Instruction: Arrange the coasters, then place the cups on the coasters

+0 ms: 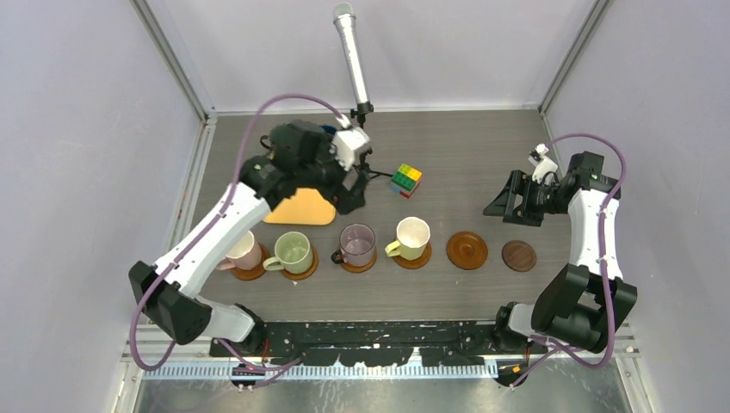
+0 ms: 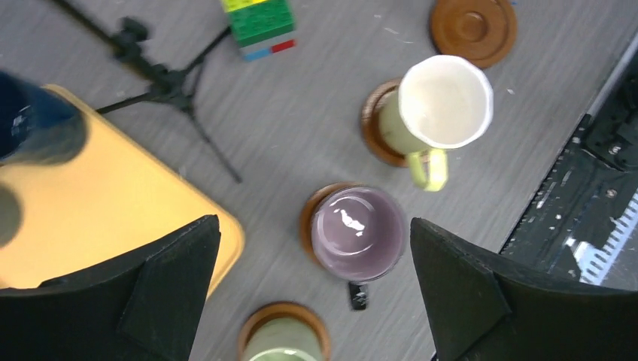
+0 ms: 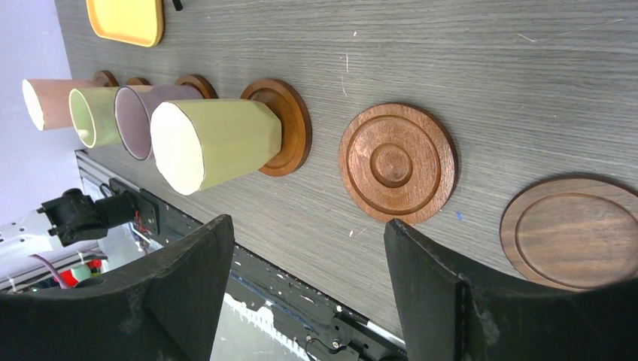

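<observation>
The coasters are brown wood, smooth with a soft sheen, the grain plain on the darker coaster. The mauve mug is glossy glazed ceramic; the cream-yellow mug looks matt. The bench is matt grey woodgrain.
</observation>
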`<action>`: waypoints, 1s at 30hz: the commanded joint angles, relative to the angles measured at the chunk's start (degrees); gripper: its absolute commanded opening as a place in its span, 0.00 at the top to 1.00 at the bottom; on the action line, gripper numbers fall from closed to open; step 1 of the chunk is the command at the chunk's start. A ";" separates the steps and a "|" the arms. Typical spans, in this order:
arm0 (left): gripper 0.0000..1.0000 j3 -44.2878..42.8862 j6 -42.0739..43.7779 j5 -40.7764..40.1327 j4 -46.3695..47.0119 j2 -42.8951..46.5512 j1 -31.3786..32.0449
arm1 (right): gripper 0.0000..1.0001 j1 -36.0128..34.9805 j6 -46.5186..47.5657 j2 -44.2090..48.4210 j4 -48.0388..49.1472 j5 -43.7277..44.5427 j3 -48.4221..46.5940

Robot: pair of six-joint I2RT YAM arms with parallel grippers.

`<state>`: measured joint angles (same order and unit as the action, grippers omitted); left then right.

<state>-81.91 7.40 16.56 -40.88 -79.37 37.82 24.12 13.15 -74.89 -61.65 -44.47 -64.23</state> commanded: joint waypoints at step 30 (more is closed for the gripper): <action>0.28 -39.87 48.84 16.23 -14.29 -45.39 -47.36 | 0.19 -0.02 4.34 -0.63 -3.04 -1.64 -2.34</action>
<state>-119.83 47.81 29.82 -53.32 -123.20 -9.54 24.12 16.49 -75.90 -63.99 -45.32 -64.42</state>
